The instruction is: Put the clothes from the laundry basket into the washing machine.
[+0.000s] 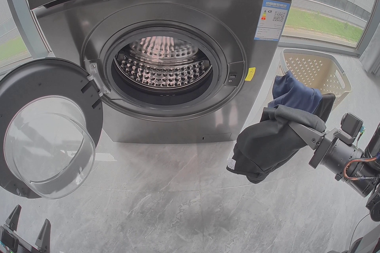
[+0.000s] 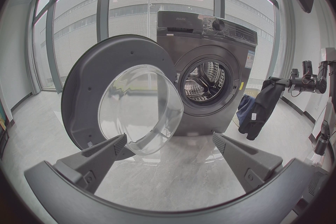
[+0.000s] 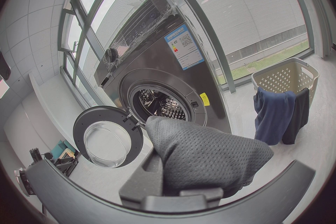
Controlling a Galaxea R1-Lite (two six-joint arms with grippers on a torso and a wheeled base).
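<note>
One grey garment [image 1: 269, 139], clamped in the right pincer [image 1: 304, 129], hangs short of the washing machine [image 1: 237, 28], drum [image 1: 162, 64] bare; blue garment [image 1: 295, 93] and black garment [image 1: 328, 101] drape the laundry basket [image 1: 316, 68]; left pincer [image 2: 169, 140] gapes empty.

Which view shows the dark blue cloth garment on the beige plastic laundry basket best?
The right wrist view: the dark blue garment hangs whole over the beige laundry basket rim. In the head view the dark grey garment hides its lower part; the left wrist view shows little.

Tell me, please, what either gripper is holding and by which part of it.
The right gripper pinches the dark grey garment by a bunched upper fold; the left gripper is open, empty.
</note>
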